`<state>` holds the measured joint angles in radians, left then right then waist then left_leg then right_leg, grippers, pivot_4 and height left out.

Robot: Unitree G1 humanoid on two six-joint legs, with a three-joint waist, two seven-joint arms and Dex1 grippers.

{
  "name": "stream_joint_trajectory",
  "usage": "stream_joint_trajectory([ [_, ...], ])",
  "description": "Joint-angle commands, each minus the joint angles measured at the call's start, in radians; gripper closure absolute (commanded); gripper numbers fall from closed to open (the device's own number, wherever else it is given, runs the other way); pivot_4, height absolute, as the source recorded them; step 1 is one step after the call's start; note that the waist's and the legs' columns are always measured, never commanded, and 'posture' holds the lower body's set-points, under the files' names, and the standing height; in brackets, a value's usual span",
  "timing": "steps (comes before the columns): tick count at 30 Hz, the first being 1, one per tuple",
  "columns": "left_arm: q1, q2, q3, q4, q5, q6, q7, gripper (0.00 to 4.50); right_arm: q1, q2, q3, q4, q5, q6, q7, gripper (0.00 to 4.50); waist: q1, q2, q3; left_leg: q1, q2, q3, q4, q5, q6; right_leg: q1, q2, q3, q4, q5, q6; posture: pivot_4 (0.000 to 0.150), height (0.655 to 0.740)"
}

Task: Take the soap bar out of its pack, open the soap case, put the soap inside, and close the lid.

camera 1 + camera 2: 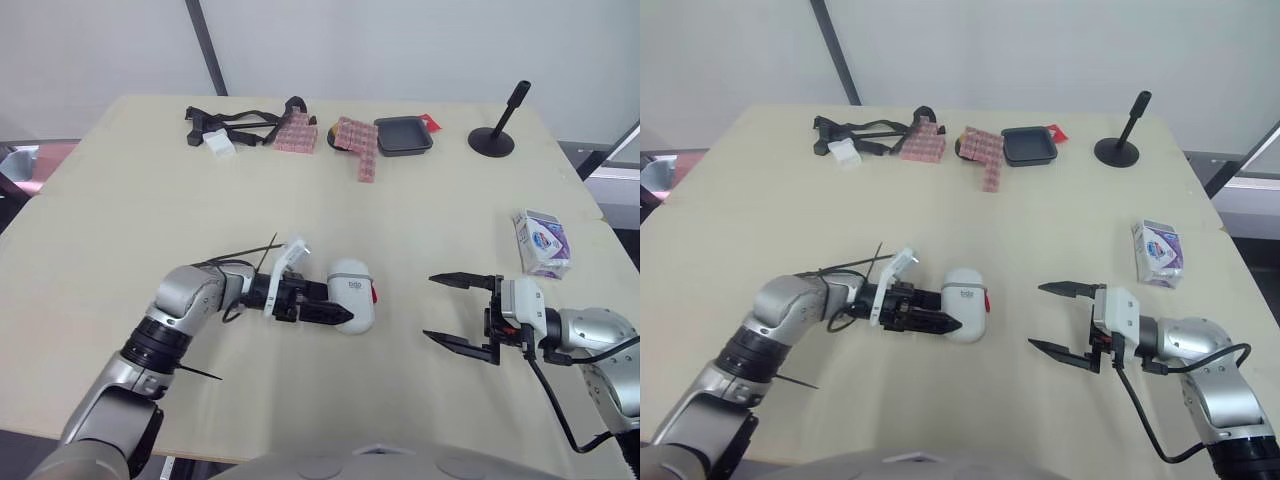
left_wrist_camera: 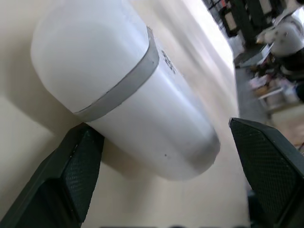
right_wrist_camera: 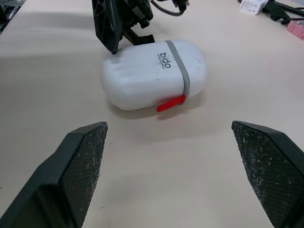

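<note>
The white soap case [image 1: 352,293], with a grey band and a red latch [image 3: 170,102], lies shut on its side on the table's near middle. My left gripper [image 1: 338,308] is open at the case's left end. One of its fingers [image 2: 71,175] touches the case [image 2: 128,95] and the other stands well off it. The soap pack [image 1: 541,242], a white and purple box, lies near the right edge of the table. My right gripper [image 1: 460,312] hangs open and holds nothing, to the right of the case [image 3: 152,76] and in front of the pack.
Along the far edge lie black straps [image 1: 235,125], a white adapter [image 1: 219,144], pink blocks [image 1: 360,148], a black tray [image 1: 404,136] and a black stand [image 1: 497,130]. The tan table [image 1: 150,220] ends just beyond the pack on the right.
</note>
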<state>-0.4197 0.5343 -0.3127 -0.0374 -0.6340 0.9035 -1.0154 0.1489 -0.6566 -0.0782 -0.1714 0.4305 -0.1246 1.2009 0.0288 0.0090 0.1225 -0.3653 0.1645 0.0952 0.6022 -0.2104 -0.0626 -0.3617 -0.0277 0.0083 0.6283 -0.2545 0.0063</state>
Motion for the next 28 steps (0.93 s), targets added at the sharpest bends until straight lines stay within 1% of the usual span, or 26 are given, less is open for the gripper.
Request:
stream_joint_trajectory([
  [1, 0.013, 0.060, 0.013, 0.023, 0.107, -0.150, -0.036, 0.05, -0.018, -0.010, -0.013, -0.003, 0.016, 0.018, -0.010, 0.00, -0.003, 0.000, 0.000, 0.000, 0.000, 0.000, -0.001, 0.000, 0.000, 0.000, 0.000, 0.000, -0.001, 0.000, 0.000, 0.150, 0.7400],
  [4, 0.048, 0.083, 0.037, 0.006, 0.173, -0.355, -0.073, 0.05, -0.020, -0.005, -0.026, -0.003, 0.026, 0.048, -0.035, 0.00, -0.005, 0.001, 0.001, -0.002, 0.000, 0.000, -0.003, 0.000, 0.000, 0.000, 0.000, -0.001, -0.005, 0.000, 0.000, 0.150, 0.7400],
  [6, 0.084, 0.075, 0.058, 0.005, 0.228, -0.504, -0.062, 0.05, -0.021, 0.003, -0.032, 0.007, 0.021, 0.057, -0.058, 0.00, -0.003, 0.001, 0.001, -0.005, 0.000, 0.000, -0.004, -0.001, 0.001, -0.001, 0.000, -0.002, -0.008, 0.000, 0.001, 0.150, 0.7400],
  [8, 0.121, 0.046, 0.090, 0.009, 0.264, -0.620, -0.021, 0.05, -0.014, 0.014, -0.030, 0.021, 0.001, 0.043, -0.080, 0.00, 0.000, 0.000, 0.001, -0.009, 0.000, -0.001, -0.004, -0.001, 0.001, -0.004, 0.000, -0.005, -0.009, 0.004, 0.007, 0.150, 0.7400],
  [10, 0.166, 0.018, 0.115, 0.006, 0.300, -0.710, 0.029, 0.05, -0.003, 0.037, -0.032, 0.030, -0.018, 0.032, -0.123, 0.00, 0.003, 0.000, 0.001, -0.010, 0.000, -0.002, -0.004, -0.001, 0.001, -0.006, -0.001, -0.008, -0.009, 0.004, 0.007, 0.150, 0.7400],
  [14, 0.247, -0.026, 0.155, -0.008, 0.360, -0.816, 0.130, 0.05, 0.005, 0.093, -0.058, 0.050, -0.039, 0.027, -0.230, 0.00, 0.002, 0.000, 0.001, -0.011, 0.001, -0.002, -0.004, -0.001, 0.001, -0.006, -0.001, -0.011, -0.009, 0.004, 0.006, 0.150, 0.7400],
  [18, 0.316, -0.066, 0.208, -0.048, 0.386, -0.824, 0.249, 0.05, 0.007, 0.136, -0.095, 0.073, -0.052, 0.019, -0.324, 0.00, -0.003, 0.000, 0.001, -0.010, 0.001, -0.002, -0.004, -0.001, 0.000, -0.004, -0.001, -0.010, -0.008, 0.004, 0.006, 0.150, 0.7400],
  [20, 0.343, -0.072, 0.229, -0.076, 0.391, -0.812, 0.291, 0.05, 0.018, 0.140, -0.105, 0.076, -0.052, 0.010, -0.334, 0.00, -0.003, 0.000, 0.001, -0.009, 0.001, -0.002, -0.004, -0.001, 0.000, -0.003, -0.002, -0.010, -0.008, 0.003, 0.005, 0.150, 0.7400],
  [21, 0.355, -0.072, 0.240, -0.090, 0.391, -0.798, 0.307, 0.05, 0.027, 0.139, -0.106, 0.072, -0.050, 0.007, -0.331, 0.00, -0.003, 0.000, 0.001, -0.009, 0.001, -0.002, -0.004, -0.001, 0.000, -0.003, -0.002, -0.010, -0.008, 0.001, 0.002, 0.150, 0.7400],
  [24, 0.372, -0.069, 0.265, -0.110, 0.382, -0.759, 0.330, 0.05, 0.044, 0.133, -0.096, 0.064, -0.045, 0.003, -0.312, 0.00, -0.002, 0.000, 0.001, -0.009, 0.001, -0.002, -0.004, -0.001, 0.000, -0.003, -0.002, -0.011, -0.008, 0.002, 0.004, 0.150, 0.7400],
  [28, 0.371, -0.054, 0.275, -0.108, 0.378, -0.727, 0.317, 0.05, 0.054, 0.127, -0.070, 0.053, -0.040, 0.007, -0.272, 0.00, -0.003, 0.000, 0.001, -0.009, 0.001, -0.002, -0.004, -0.001, 0.000, -0.003, -0.002, -0.011, -0.008, 0.003, 0.006, 0.150, 0.7400],
])
